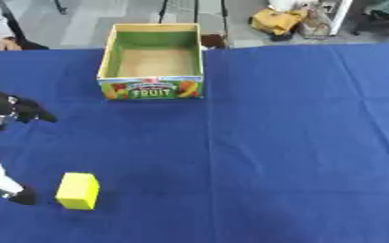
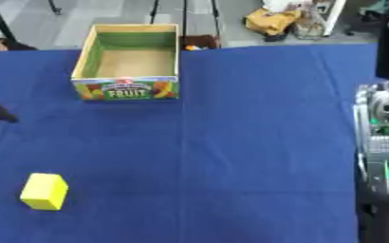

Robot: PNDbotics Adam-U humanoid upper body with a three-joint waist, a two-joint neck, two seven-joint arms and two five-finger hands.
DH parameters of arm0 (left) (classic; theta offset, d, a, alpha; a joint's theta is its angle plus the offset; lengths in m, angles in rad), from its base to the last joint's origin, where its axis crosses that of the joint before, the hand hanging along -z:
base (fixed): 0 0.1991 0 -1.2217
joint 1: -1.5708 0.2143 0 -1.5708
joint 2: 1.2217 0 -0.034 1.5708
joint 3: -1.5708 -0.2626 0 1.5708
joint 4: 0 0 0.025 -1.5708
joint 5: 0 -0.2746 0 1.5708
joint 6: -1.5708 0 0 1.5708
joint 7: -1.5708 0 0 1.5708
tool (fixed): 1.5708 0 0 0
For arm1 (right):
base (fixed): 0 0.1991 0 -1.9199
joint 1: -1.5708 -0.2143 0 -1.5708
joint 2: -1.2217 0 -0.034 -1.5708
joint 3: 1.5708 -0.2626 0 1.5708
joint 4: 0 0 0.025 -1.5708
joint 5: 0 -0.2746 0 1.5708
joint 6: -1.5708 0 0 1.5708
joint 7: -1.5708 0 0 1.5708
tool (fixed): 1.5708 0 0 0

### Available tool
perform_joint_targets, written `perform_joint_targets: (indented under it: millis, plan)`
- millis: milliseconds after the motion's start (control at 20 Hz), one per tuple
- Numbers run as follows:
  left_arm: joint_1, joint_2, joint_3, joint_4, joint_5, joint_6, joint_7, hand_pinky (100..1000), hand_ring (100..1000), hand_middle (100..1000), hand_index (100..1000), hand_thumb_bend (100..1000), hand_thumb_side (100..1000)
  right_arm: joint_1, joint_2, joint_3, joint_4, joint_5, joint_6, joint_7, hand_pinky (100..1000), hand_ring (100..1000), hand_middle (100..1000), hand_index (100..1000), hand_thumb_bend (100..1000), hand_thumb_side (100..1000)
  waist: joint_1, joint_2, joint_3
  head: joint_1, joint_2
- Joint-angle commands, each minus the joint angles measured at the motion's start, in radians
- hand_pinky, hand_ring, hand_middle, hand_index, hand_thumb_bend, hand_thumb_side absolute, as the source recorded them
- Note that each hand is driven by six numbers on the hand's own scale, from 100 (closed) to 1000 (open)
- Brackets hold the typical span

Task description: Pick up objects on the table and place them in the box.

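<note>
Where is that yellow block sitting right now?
The yellow block lies on the blue tablecloth near the lower left of the left eye view, beside the robot's left hand and well short of the fruit box.

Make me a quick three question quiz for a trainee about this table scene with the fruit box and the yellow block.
1. True or false: the yellow block lies inside the fruit box.
2. Which is nearer the yellow block? A) the left robot hand B) the fruit box
3. Fill in: the blue tablecloth bears the box and one ____ block.

Key: 1 false; 2 A; 3 yellow.
</note>
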Motion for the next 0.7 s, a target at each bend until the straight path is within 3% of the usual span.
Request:
perform_joint_targets:
  millis: [50,400,700]
  plan:
    - [-0.019,0.013,-0.019,-0.010,0.025,0.033,-0.003,764,833,886,1000,871,678,-0.012,-0.008,-0.002,-0.015,-0.005,0.003,0.000,759,856,701,864,100,1000,0.004,-0.011,-0.003,0.004,-0.014]
    - [-0.041,-0.010,-0.050,-0.010,0.056,0.087,-0.003,741,802,853,1000,880,649,-0.012,-0.007,-0.003,-0.015,-0.008,0.005,-0.003,760,856,698,864,100,1000,0.003,-0.004,-0.002,0.005,-0.020]
    - [-0.072,-0.030,-0.089,-0.010,0.039,0.129,0.008,689,763,810,998,799,647,-0.010,-0.007,-0.004,-0.015,-0.009,0.006,-0.003,759,856,696,863,100,1000,0.002,0.002,-0.002,0.008,-0.025]
